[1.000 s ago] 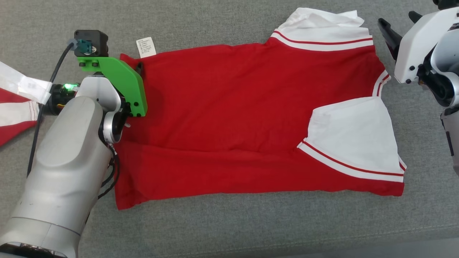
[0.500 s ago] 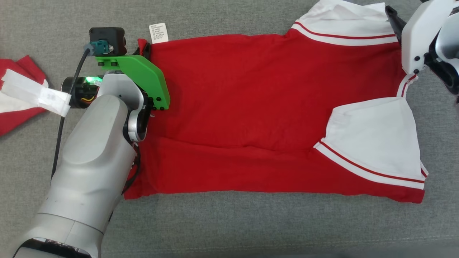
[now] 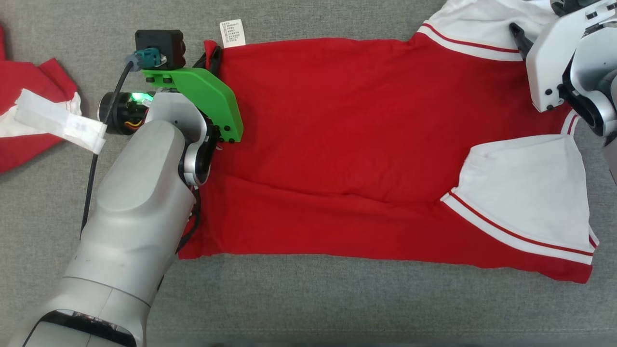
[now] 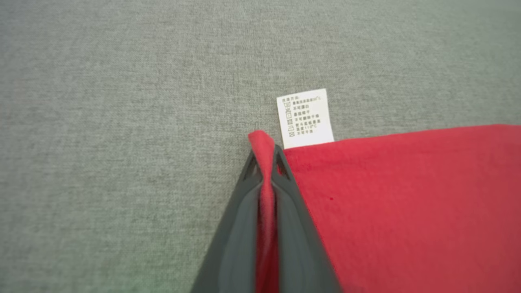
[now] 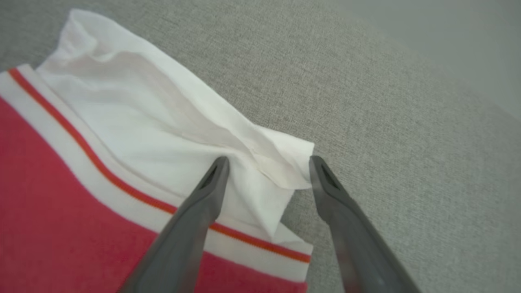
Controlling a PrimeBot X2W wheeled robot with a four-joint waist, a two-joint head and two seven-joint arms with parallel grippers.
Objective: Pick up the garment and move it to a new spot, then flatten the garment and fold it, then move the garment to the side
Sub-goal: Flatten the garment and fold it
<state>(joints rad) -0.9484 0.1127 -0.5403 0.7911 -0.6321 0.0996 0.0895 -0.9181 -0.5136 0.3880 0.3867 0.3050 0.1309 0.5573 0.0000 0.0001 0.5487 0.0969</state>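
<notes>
Since the earlier frame my left tool had closed on a thin fold at a corner of the red garment, which lay spread on the grey surface. My right tool stood wide open astride the white sleeve, holding nothing. I judged lifting now could skew it or slip the pinch.

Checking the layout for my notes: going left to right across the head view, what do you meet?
Second red-and-white cloth → left gripper → care label → garment → right gripper
</notes>
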